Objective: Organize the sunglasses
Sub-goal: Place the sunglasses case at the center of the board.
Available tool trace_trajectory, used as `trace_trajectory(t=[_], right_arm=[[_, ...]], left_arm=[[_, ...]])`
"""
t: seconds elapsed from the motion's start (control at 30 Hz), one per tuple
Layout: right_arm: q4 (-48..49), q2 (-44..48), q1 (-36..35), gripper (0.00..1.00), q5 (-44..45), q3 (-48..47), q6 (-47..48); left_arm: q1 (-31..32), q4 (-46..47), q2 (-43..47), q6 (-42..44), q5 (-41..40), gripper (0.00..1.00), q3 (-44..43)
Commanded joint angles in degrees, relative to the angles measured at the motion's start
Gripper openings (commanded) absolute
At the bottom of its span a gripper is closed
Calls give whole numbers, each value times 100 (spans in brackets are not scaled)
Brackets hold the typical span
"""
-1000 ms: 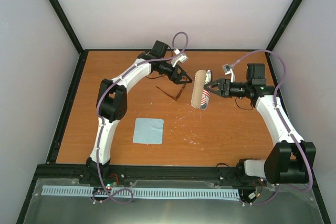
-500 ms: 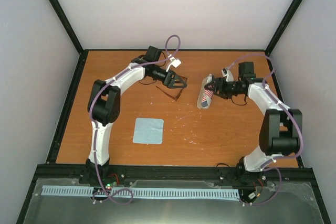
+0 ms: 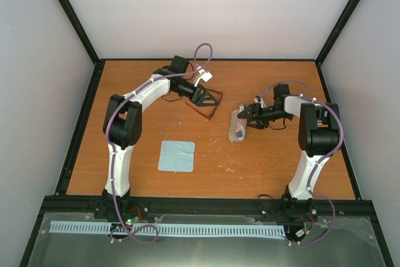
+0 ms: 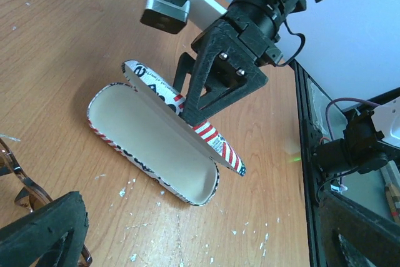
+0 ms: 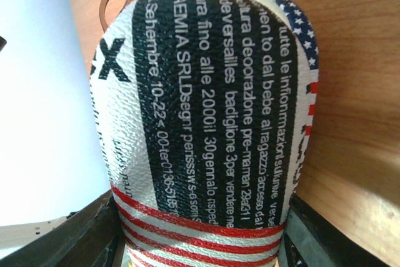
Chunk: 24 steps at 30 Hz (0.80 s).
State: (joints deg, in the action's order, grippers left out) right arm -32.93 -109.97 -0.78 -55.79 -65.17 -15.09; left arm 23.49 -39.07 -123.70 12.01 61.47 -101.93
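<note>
Orange-brown wood of the counter (image 3: 275, 161) carries a flag-patterned case (image 4: 156, 145), lying open with its pale lining turned up. The right gripper (image 3: 248, 117) is clamped on the case's raised lid (image 4: 219, 148), which stands along the case's right side. The sunglasses (image 3: 204, 112), thin and dark-framed, lie on the counter just left of the case, apart from it. The left gripper (image 3: 212, 100) hangs over them with jaws spread wide, holding nothing. White flecks (image 4: 128, 186) dot the wood around the case. A light blue cloth (image 3: 176, 156) lies left of the case and nearer the arm bases, well apart from it.
</note>
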Motion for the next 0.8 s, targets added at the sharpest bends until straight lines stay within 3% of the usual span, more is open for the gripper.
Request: trace_trajectory(t=[0.0,0.1,0.23,0.43,0.67,0.77], right_arm=[[-203,-427,-13,3,-140,-306,415],[-371,-636,-6,10,-66,-417,576],[-572,-623,2,37,64,-453,705],[-873,-331,96,50,379,-500,805],[-1190,32,157,77,640,-704,830],[-1296,14,157,80,805,-751,881]], left_arm=[[-37,-61,129,162,-1,100,-1],[-37,-38,121,129,-6,99,-6],[-37,-27,105,106,-8,100,-26],[-38,-13,73,88,21,100,-28],[-37,4,74,91,54,99,2],[-39,5,62,112,82,100,15]])
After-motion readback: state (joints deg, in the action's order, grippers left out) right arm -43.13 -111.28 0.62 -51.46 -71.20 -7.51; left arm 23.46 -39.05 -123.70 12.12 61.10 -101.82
